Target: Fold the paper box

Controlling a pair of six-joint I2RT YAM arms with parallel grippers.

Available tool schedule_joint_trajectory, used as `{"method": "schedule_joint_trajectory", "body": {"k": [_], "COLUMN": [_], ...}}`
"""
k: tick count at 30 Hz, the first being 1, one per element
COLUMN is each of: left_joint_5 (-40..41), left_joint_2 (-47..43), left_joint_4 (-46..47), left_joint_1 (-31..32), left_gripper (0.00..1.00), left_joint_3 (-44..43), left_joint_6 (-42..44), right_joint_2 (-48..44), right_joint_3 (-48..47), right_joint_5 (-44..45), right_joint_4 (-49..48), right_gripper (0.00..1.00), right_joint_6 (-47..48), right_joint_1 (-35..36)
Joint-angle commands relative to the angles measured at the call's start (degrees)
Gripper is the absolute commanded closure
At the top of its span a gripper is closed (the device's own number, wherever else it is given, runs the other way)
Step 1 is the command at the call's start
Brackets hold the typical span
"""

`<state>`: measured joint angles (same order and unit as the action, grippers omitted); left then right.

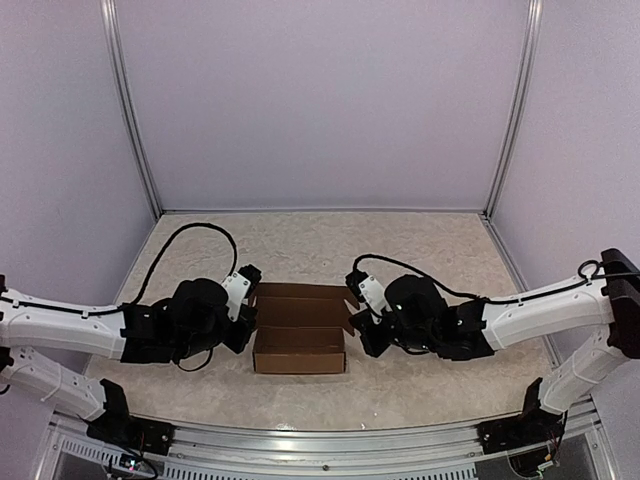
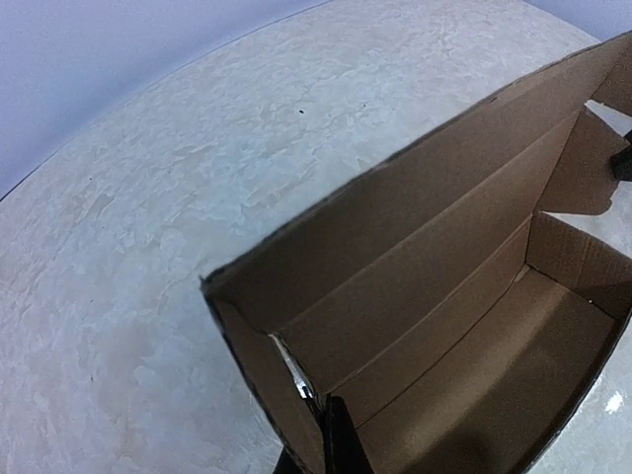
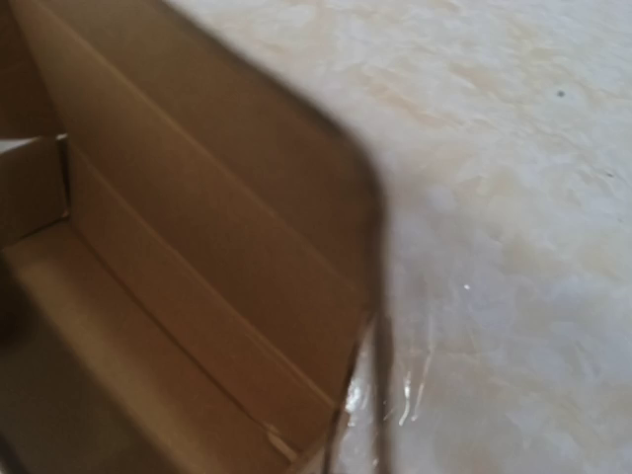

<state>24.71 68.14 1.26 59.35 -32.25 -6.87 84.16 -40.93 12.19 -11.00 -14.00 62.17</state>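
The paper box (image 1: 300,335) is plain brown cardboard, standing open-topped mid-table between the two arms, with its back panel up. My left gripper (image 1: 248,325) is at the box's left end. In the left wrist view the gripper (image 2: 321,444) is shut on the back panel's side flap, one black finger (image 2: 341,439) inside the box (image 2: 444,326). My right gripper (image 1: 358,325) is at the right end. In the right wrist view the back panel's (image 3: 197,296) side flap edge runs down toward the shut gripper (image 3: 375,454), whose fingers barely show.
The pale mottled table (image 1: 420,250) is walled by lilac panels with metal posts (image 1: 130,110) at the back corners. Black cables (image 1: 200,235) loop over each arm. A metal rail (image 1: 320,435) runs along the near edge.
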Motion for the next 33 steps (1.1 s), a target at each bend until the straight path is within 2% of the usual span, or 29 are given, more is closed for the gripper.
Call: {"method": "schedule_joint_trajectory", "body": {"k": [1, 9, 14, 24, 33], "left_joint_5": [1.78, 5.14, 5.48, 7.37, 9.31], "left_joint_2": [3.64, 8.76, 9.14, 8.5, 9.32], "left_joint_4": [0.54, -0.25, 0.3, 0.87, 1.67], "left_joint_1": [2.8, 5.3, 5.83, 6.72, 7.46], "left_gripper": [1.0, 1.0, 1.0, 1.0, 1.0], "left_joint_3": [-3.43, -7.76, -8.2, -7.39, -7.3], "left_joint_6": [-3.11, -5.98, -6.44, -7.25, -10.52], "right_joint_2": [2.45, 5.92, 7.2, 6.06, 7.5], "right_joint_3": [-2.26, -5.21, -7.28, -8.88, -6.23], "right_joint_5": [7.37, 19.18, 22.58, 22.59, 21.95], "right_joint_4": [-2.26, -2.91, -2.72, -0.2, -2.99], "right_gripper": [1.0, 1.0, 1.0, 1.0, 1.0], "right_joint_6": [-5.29, -6.34, -4.06, -2.77, -5.81], "right_joint_1": [4.04, 9.81, 11.9, 12.46, 12.55]}}
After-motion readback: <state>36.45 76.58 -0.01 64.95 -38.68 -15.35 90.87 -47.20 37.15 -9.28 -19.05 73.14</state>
